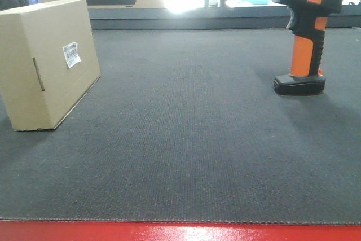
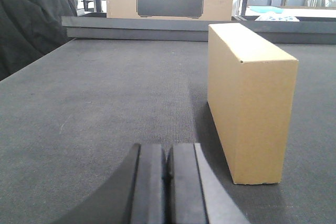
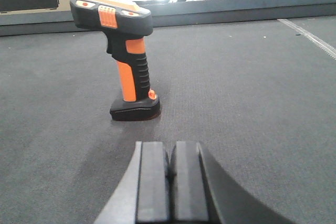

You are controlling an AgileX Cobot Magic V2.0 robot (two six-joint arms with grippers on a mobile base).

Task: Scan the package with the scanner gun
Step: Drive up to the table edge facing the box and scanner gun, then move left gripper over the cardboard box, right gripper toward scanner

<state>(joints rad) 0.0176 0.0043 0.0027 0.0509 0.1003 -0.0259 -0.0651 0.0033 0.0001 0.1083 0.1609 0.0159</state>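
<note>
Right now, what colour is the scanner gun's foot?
Black; the foot shows best in the right wrist view.

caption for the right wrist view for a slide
Shut right tool faces the upright scanner gun on the grey mat.

Left gripper [image 2: 167, 167]: jaws pressed flat together, nothing held between them, sitting low and level, pointing straight ahead. Right gripper [image 3: 172, 167]: same pose, jaws meeting, empty.
</note>
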